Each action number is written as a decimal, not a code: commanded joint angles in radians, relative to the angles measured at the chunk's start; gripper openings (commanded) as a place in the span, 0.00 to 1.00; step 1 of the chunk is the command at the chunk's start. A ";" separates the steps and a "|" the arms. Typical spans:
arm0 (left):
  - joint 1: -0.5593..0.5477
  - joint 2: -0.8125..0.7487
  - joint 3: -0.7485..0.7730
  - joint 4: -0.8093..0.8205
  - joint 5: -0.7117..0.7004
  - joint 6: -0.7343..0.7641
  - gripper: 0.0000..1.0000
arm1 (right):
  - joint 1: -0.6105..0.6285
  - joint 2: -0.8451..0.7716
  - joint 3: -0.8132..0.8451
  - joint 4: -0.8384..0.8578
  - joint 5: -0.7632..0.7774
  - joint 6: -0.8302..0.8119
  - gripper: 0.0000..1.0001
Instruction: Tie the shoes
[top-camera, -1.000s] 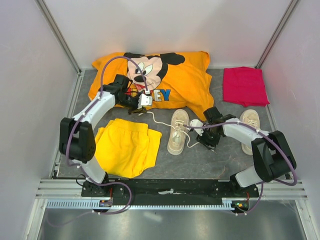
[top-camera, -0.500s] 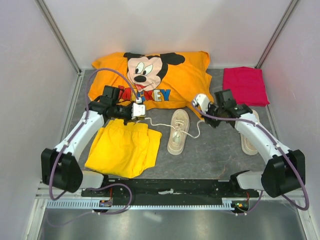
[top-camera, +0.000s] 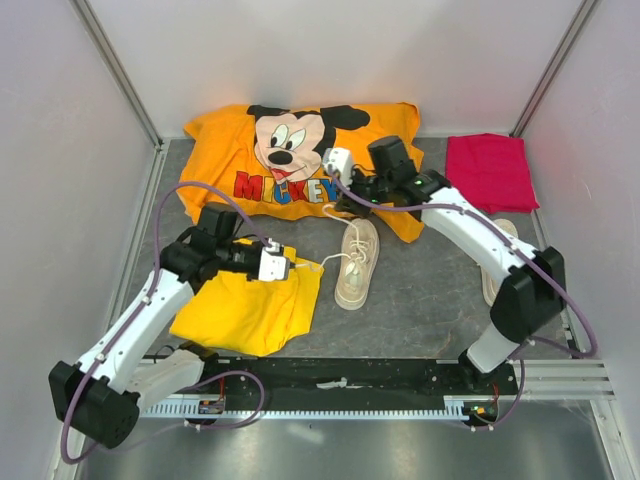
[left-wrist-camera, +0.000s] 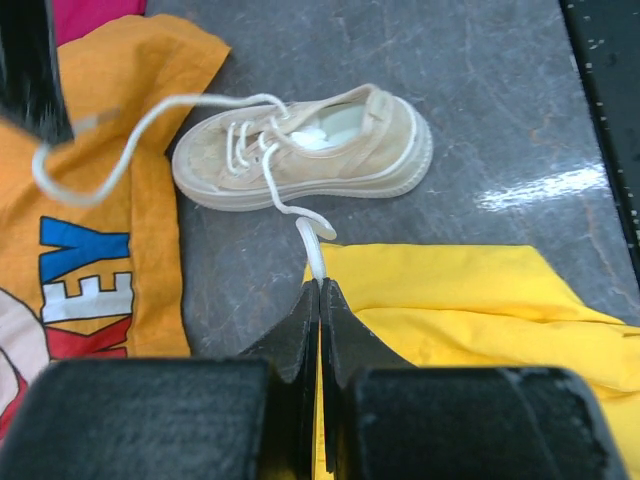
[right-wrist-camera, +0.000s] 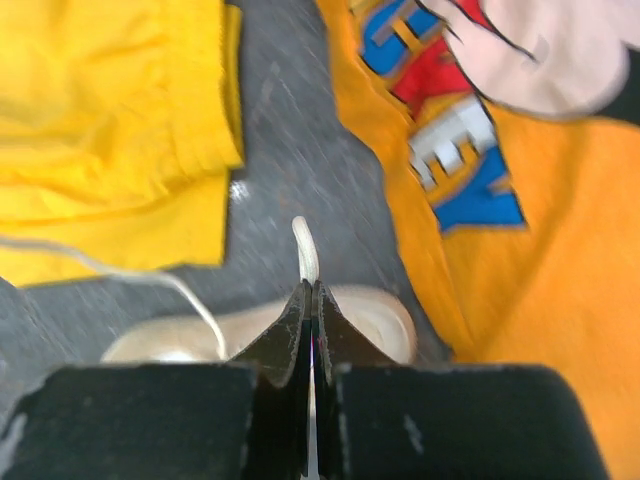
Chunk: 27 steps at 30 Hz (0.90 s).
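One cream-beige shoe (top-camera: 356, 262) lies on the grey mat in the middle, its thin white laces pulled out to both sides. My left gripper (top-camera: 291, 268) is shut on one lace end (left-wrist-camera: 316, 252), over the edge of the yellow shorts. My right gripper (top-camera: 348, 196) is shut on the other lace end (right-wrist-camera: 305, 248), just beyond the shoe's far end at the orange shirt's hem. The shoe also shows in the left wrist view (left-wrist-camera: 310, 150) and, blurred, in the right wrist view (right-wrist-camera: 372, 312). The second shoe (top-camera: 505, 235) lies at the right, partly hidden by my right arm.
Yellow shorts (top-camera: 245, 300) lie near left of the shoe. An orange Mickey shirt (top-camera: 300, 160) is spread at the back. A folded pink cloth (top-camera: 488, 172) lies at the back right. Walls close in the left, right and far sides.
My left gripper has drawn its lace end back toward me, over the shorts. My right gripper has swung left and away with its lace end, from beside the shoe to beyond it.
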<state>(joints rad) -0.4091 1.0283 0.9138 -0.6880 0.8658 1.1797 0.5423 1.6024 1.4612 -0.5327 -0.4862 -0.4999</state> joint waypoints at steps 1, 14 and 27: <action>-0.022 -0.079 -0.038 -0.024 0.009 0.026 0.02 | 0.082 0.117 0.112 0.108 -0.077 0.089 0.00; -0.103 -0.086 -0.104 0.025 0.012 -0.018 0.02 | 0.192 0.396 0.174 0.154 -0.133 0.083 0.02; -0.102 0.166 0.019 0.350 0.050 -0.242 0.01 | 0.085 0.285 0.272 0.056 -0.127 0.170 0.80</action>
<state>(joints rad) -0.5114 1.0977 0.8444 -0.5690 0.8753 1.1240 0.6861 2.0033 1.7065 -0.4557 -0.6090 -0.3588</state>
